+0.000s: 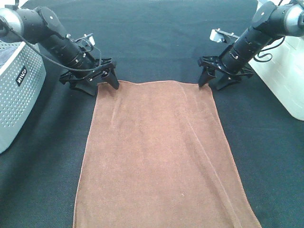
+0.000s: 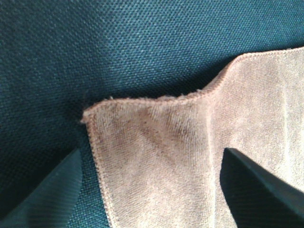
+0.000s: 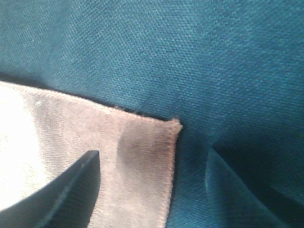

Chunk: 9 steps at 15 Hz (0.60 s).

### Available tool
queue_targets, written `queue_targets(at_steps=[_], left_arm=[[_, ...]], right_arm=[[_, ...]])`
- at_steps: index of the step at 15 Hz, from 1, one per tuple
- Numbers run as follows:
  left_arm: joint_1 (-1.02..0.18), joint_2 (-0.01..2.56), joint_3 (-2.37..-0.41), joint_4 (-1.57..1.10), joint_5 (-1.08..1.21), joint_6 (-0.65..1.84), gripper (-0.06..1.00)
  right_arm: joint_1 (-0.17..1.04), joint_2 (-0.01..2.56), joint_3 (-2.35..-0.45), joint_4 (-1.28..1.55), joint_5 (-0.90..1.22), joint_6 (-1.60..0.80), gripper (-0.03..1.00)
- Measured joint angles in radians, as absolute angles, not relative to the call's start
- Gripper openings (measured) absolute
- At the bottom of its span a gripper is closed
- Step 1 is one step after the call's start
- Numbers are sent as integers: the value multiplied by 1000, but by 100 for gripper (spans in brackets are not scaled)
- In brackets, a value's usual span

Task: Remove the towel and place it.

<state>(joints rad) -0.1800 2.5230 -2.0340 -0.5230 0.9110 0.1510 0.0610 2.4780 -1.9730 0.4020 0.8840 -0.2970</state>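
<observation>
Towel [image 1: 161, 152], brown, lies flat and spread on black table covering [image 1: 156, 38], long way running from the two grippers toward near edge of the high view, where it's cut off. Both far corners sit right at the grippers.

Left gripper [image 1: 102, 85]: jaws wide apart, holding nothing, tips pointed down at towel's far left corner. In the left wrist view the left gripper [image 2: 152, 153] straddles that corner of the towel [image 2: 190, 156]: one finger [image 2: 52, 194] is outside the side hem over table covering [image 2: 142, 47], the other finger [image 2: 261, 190] is over the cloth. Far hem just beyond the tips is wavy, with a dip then a rise. Can't tell if tips touch the cloth.

Right gripper [image 1: 212, 83]: also wide, nothing held, at the far right corner. In the right wrist view the right gripper [image 3: 153, 153] has the towel [image 3: 95, 128] corner between its tips: one finger [image 3: 66, 194] over cloth, the other finger [image 3: 242, 190] outside the hem over table covering [image 3: 213, 57]. Contact unclear here too.

Grey perforated bin [image 1: 19, 85] sits outboard of left arm, white box [image 1: 285, 80] outboard of right arm, both apart from the towel.
</observation>
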Motion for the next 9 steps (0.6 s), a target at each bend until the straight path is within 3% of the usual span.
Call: queue_targets(at_steps=[3, 9], left_arm=[[-180, 2523, -2034, -519, 913, 151, 76], [-180, 2523, -2034, -516, 914, 154, 76]], right_arm=[[61, 2478, -1980, 291, 891, -198, 61], [57, 2482, -1960, 390, 887, -264, 61]])
